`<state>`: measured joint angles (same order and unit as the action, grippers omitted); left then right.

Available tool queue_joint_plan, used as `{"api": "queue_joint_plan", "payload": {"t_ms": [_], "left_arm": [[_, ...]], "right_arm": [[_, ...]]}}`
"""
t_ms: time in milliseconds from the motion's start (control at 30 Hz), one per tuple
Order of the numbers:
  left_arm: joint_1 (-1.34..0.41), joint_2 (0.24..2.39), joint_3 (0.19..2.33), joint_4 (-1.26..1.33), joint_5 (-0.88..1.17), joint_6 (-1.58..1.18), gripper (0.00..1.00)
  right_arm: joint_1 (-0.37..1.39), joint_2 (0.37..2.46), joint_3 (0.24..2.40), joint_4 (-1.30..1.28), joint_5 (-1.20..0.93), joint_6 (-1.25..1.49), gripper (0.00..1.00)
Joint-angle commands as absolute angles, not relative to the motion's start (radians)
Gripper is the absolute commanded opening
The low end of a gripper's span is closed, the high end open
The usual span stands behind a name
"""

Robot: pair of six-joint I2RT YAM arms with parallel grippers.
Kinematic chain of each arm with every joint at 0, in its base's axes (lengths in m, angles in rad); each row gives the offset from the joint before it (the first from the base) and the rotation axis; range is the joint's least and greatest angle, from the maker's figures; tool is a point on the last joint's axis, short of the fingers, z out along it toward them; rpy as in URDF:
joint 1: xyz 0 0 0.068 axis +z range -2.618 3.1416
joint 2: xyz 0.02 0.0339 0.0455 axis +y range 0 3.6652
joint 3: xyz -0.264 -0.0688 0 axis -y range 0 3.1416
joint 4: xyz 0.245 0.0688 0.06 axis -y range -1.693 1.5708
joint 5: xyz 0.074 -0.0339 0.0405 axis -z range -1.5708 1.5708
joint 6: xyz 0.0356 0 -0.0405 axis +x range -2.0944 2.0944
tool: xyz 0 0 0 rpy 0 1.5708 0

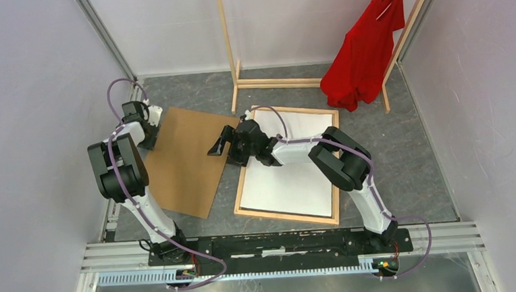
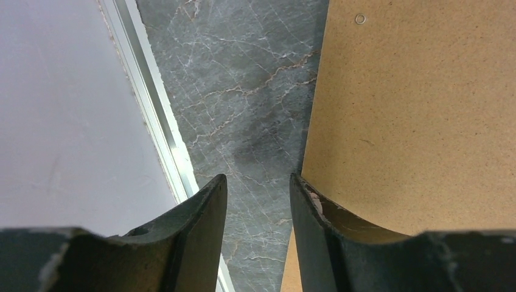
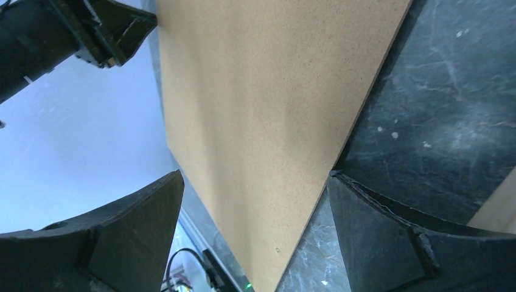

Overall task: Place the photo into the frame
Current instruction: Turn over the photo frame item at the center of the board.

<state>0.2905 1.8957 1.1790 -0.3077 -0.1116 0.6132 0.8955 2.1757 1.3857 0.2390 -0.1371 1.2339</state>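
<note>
photo [image 1: 291, 184]: we see it lying inside the frame, white back side up, and it looks flat and square to the rails.
frame [image 1: 286, 216]: it lies flat on the table [image 1: 404, 144], right of centre.
backing board [image 1: 185, 164]: it lies on the table just left of the frame, turned at an angle to it.
left gripper [image 1: 149, 134]: it is at the far left edge of the board. the fingers are a little apart with nothing between them, and one finger [image 2: 316, 213] is over the board edge.
right gripper [image 1: 223, 151]: it is between the board and the frame, fingers wide apart and empty, facing the board's near edge.
step, as we judge: the print looks placed, so taking the board comes next.
how to do it well: we would slip one finger under the edge and close gently, lift both sides level, and keep the right arm from rubbing the print.
risk: dragging the board could shift the print.
</note>
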Motion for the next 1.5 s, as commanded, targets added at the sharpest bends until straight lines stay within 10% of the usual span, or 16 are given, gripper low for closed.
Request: {"api": "queue_joint_plan", "payload": {"t_ms": [0, 433, 1000, 1167, 1300, 1367, 1467], "left_arm": [[0.236, 1.982, 1.100, -0.592, 0.082, 0.605, 0.51], [0.199, 1.968, 1.093, -0.686, 0.144, 0.661, 0.47], [0.130, 1.901, 1.084, -0.745, 0.194, 0.664, 0.45], [0.131, 1.888, 1.106, -0.746, 0.195, 0.657, 0.48], [0.134, 1.797, 1.177, -0.792, 0.285, 0.709, 0.81], [0.135, 1.701, 1.202, -0.857, 0.413, 0.804, 0.99], [0.132, 1.551, 1.231, -0.927, 0.560, 0.939, 1.00]], "right_arm": [[0.928, 2.095, 1.382, 0.668, -0.267, 1.347, 0.93], [0.925, 2.001, 1.242, 0.915, -0.231, 1.379, 0.93], [0.896, 1.876, 1.196, 0.425, -0.138, 1.249, 0.75], [0.879, 1.786, 1.166, 0.310, -0.081, 1.181, 0.44], [0.847, 1.732, 1.156, 0.198, -0.085, 1.173, 0.05], [0.822, 1.719, 1.142, 0.192, -0.122, 1.204, 0.00], [0.787, 1.700, 1.123, 0.209, -0.177, 1.261, 0.00]]}}
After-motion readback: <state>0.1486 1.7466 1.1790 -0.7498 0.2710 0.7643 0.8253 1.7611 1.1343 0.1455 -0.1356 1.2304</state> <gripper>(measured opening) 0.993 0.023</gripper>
